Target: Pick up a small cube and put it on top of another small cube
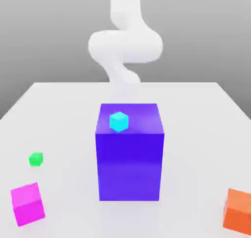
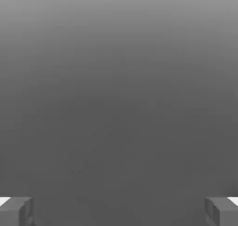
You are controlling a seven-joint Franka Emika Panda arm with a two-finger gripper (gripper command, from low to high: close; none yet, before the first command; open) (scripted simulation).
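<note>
The small magenta-pink cube [image 1: 28,203] rests on the white table near the front edge, at the exterior view's left. The tiny green cube [image 1: 36,158] sits a little behind it, apart from it. The white arm [image 1: 125,41] rises at the far side of the table, behind the tall block and away from both cubes. In the hand view my gripper [image 2: 119,211] is open: its grey fingertips [image 2: 16,211] stand far apart with nothing between them, against plain grey.
A tall blue-purple block [image 1: 129,158] stands mid-table with a tiny cyan cube [image 1: 118,121] on top. An orange cube [image 1: 239,210] lies at the front, at the exterior view's right. The white table [image 1: 196,134] spreads around them.
</note>
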